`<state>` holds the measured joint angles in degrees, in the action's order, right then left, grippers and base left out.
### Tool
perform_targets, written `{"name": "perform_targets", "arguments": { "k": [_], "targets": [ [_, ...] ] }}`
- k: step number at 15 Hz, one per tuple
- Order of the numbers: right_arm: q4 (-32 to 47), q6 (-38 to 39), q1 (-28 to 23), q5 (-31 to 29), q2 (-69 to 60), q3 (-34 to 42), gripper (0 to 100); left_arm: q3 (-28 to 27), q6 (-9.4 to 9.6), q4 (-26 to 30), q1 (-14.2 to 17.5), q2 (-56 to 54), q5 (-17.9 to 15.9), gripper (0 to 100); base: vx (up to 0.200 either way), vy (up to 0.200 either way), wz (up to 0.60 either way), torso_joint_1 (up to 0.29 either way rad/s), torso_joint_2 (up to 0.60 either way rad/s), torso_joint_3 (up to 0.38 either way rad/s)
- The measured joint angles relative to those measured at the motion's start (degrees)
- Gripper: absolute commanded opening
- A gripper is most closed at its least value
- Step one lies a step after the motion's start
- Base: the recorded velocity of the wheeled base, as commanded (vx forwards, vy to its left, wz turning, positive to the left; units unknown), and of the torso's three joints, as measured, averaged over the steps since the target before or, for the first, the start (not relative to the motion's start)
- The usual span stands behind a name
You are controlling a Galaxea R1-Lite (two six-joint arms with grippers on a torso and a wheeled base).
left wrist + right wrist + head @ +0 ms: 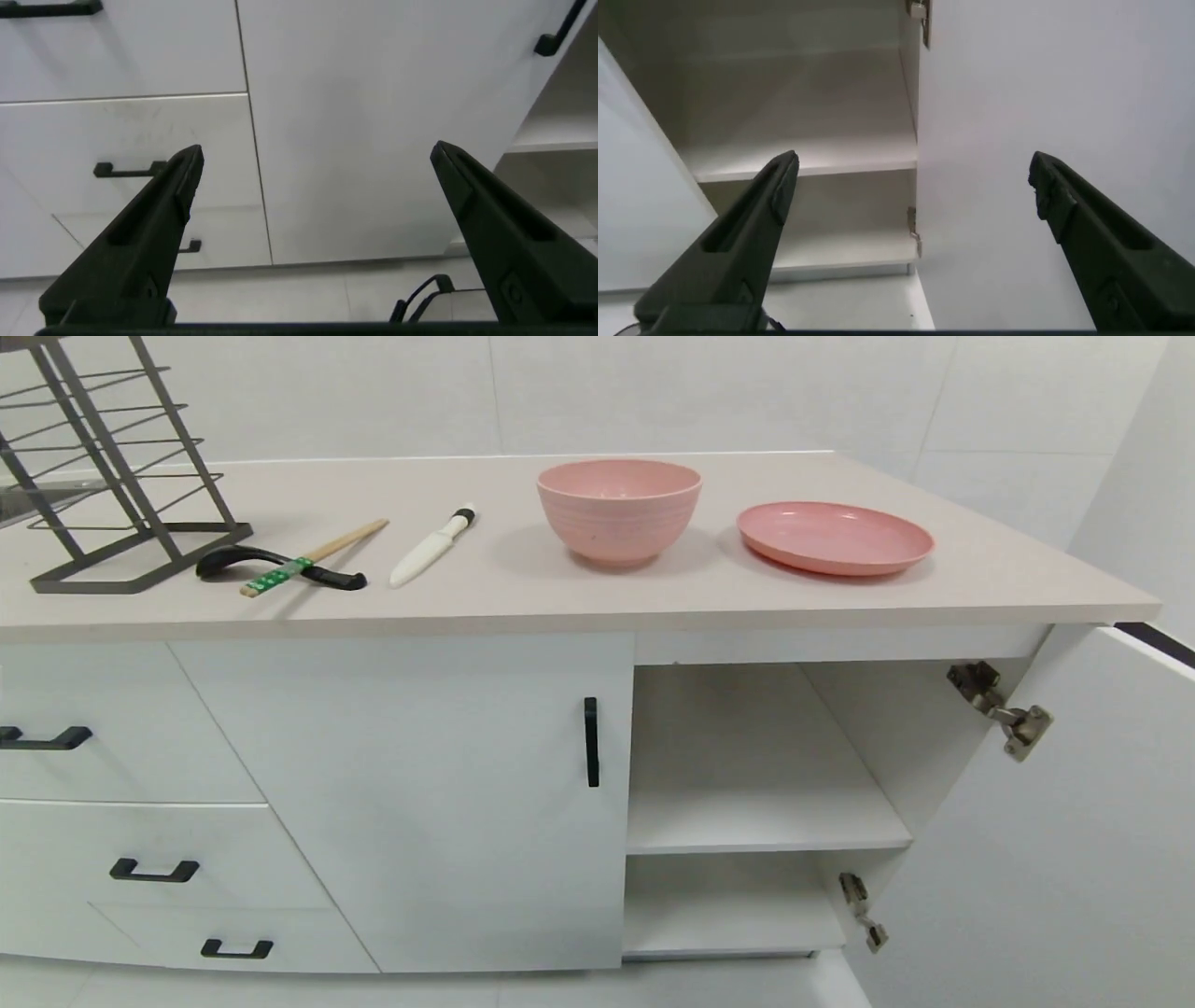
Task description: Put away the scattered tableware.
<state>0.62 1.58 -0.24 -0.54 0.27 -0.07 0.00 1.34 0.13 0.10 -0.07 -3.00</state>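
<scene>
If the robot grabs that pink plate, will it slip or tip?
The pink plate is shallow, so a push would likely slide it, not tip it. It looks like light plastic, probably not fragile. Its low rim hugs the countertop, so gripping may be awkward.

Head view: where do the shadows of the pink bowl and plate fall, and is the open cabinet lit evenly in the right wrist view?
Head view: the pink bowl throws a soft shadow on the countertop around its base; the plate only a thin one under its near rim. Right wrist view: uneven, the shelf bright on top, dimmer beneath.
</scene>
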Motion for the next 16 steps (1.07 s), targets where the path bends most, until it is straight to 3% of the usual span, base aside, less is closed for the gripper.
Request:
{"name": "perform_targets", "arguments": {
  "k": [11,16],
  "targets": [
    [-0.16,-0.02,-0.05,0.0,0.0,-0.02,100,0.0,-0.01,-0.04,-0.02,0.0,0.0,100,0.0,0.0,0.0,0.194,-0.53,-0.208],
    [-0.07,0.0,-0.02,0.0,0.0,-0.02,100,0.0,-0.01,-0.02,-0.02,0.0,0.0,100,0.0,0.0,0.0,0.35,-0.48,-0.234]
  ]
}}
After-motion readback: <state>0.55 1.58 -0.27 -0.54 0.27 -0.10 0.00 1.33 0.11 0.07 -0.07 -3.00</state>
